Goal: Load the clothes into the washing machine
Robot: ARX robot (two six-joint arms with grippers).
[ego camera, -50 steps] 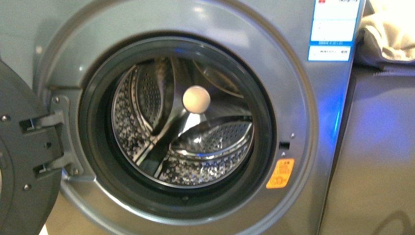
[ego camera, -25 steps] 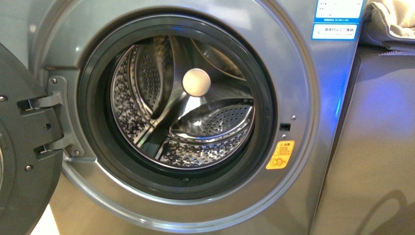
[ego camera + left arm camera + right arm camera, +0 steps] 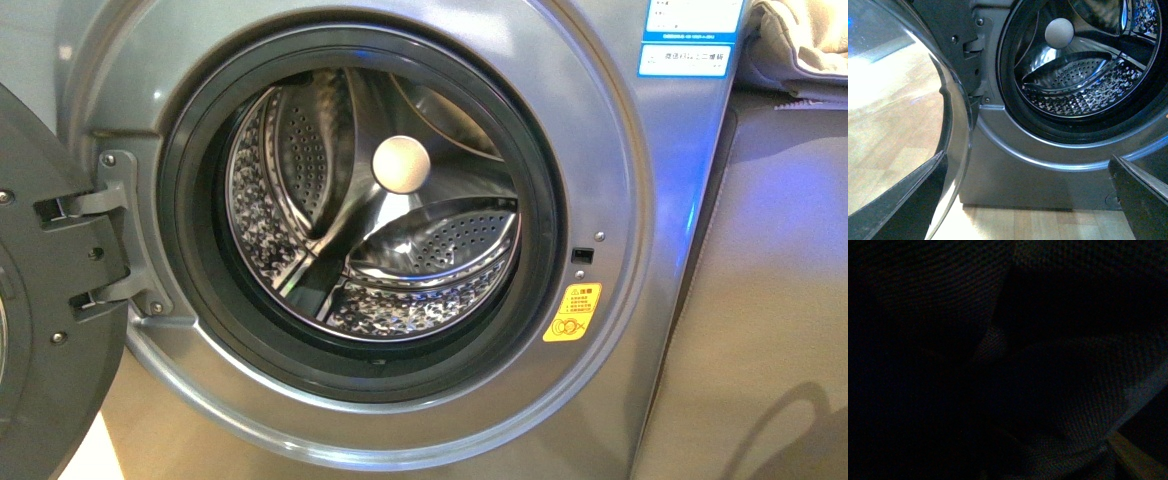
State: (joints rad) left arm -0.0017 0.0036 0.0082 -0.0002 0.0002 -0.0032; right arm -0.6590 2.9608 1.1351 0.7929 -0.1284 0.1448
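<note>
The washing machine point(image 3: 640, 300) is seen ahead of the left jaws, with its door point(image 3: 50, 330) opened. These jaws are spread wide and nothing is held. The right wrist view is dark, so the right jaws cannot be judged.

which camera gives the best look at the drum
The front view: the whole drum shows head-on, from its front rim to the back wall, with the perforations clear. The left wrist view catches only its lower part, cut off at the frame edge. The right wrist view is dark and tells nothing.
</note>
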